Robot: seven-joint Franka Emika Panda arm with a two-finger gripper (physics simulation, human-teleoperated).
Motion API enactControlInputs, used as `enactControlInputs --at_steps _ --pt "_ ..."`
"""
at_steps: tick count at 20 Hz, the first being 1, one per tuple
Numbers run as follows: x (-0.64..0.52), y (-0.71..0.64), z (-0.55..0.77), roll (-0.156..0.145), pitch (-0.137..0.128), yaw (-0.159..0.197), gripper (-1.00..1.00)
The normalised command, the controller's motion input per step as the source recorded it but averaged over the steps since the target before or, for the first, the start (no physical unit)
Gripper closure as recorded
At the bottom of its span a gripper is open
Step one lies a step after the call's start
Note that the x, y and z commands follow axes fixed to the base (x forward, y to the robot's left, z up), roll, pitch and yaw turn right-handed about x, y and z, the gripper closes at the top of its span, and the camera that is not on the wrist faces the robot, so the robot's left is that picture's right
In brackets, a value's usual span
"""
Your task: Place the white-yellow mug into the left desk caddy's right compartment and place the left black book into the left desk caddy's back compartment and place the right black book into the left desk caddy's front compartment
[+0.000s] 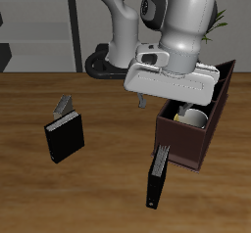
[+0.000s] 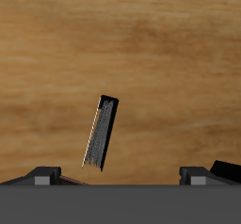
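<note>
The dark maroon desk caddy (image 1: 206, 129) stands on the table. The off-white mug (image 1: 192, 116) sits in its large square compartment. A thin black book with a tiny white dot (image 1: 157, 176) stands on edge by the caddy's near end, on my left. It also shows in the wrist view (image 2: 102, 132), below the gripper, with a pale page edge. The other black book (image 1: 65, 137), plain and nearly square, stands far off across the table. My gripper (image 1: 175, 96) (image 2: 118, 176) hangs open and empty above the caddy's near end and touches nothing.
A grey patterned book (image 1: 64, 105) stands just behind the plain black book. The robot's base (image 1: 103, 66) is at the table's back. A dark corner (image 2: 226, 170) shows at the wrist view's edge.
</note>
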Motion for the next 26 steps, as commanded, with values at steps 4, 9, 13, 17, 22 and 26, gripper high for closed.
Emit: enactControlInputs --at_steps 4,9,13,17,22,26 --pt "0.28 0.18 -0.32 0.085 0.020 0.018 -1.00" --pt "0.19 0.02 -0.39 0.033 0.041 -0.014 -1.00" --pt "0.07 -0.07 -0.27 -0.021 0.011 -0.017 -1.00" --pt "0.04 -0.13 -0.33 0.000 0.017 -0.019 -1.00" --pt "0.00 -0.17 -0.29 -0.011 0.027 -0.034 -1.00" --pt "0.08 -0.16 -0.55 -0.005 0.075 -0.003 -1.00"
